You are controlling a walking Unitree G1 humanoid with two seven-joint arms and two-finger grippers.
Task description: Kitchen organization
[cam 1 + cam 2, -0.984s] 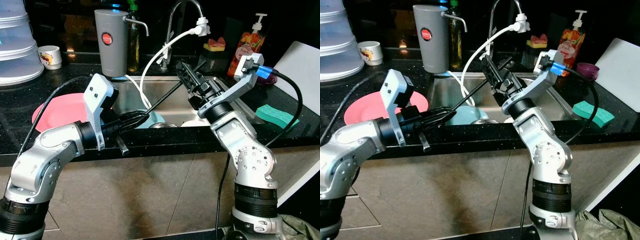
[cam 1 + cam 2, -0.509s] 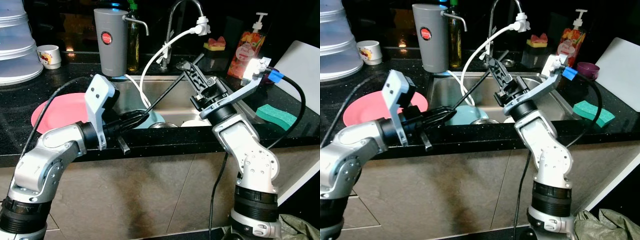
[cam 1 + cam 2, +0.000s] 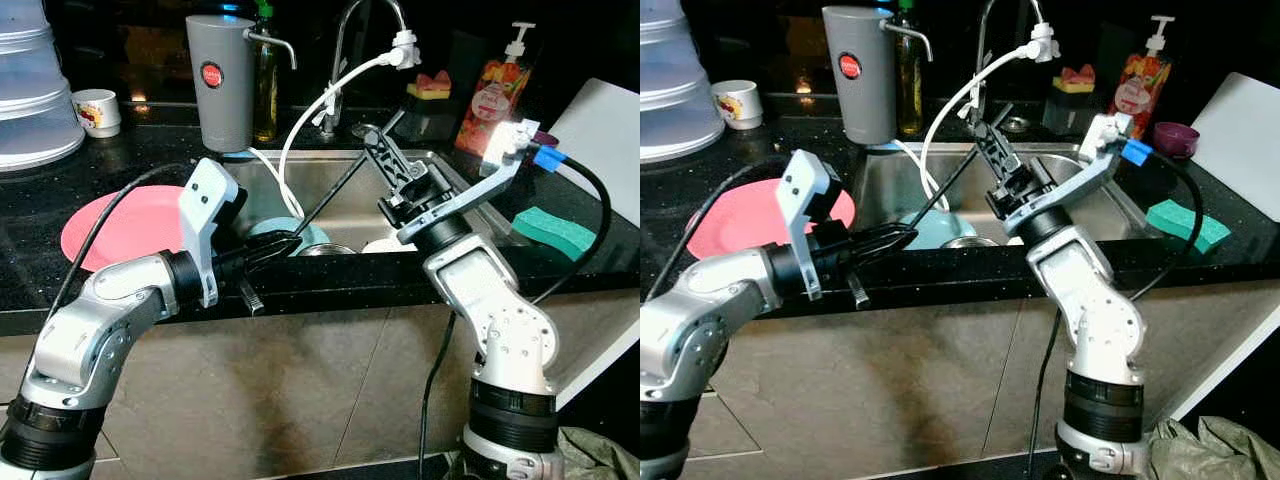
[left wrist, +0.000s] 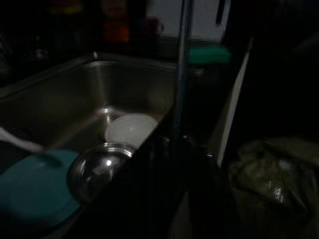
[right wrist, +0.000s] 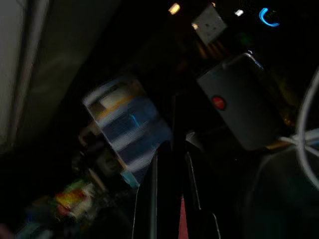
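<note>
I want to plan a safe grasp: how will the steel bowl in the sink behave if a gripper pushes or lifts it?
The steel bowl looks thin and shiny, so it is probably light and slippery for the fingers. Its round form suggests it may rock or slide on the sink floor when pushed. It lies close to the blue plate and white dish, so it might knock them.

Our head stereo pair looks forward and down at the sink (image 3: 300, 185) from counter-front range, both eyes sharing it. Our left wrist cam sits close, aimed into the basin. Our right wrist cam points up-counter at the grey dispenser (image 5: 244, 102).
</note>
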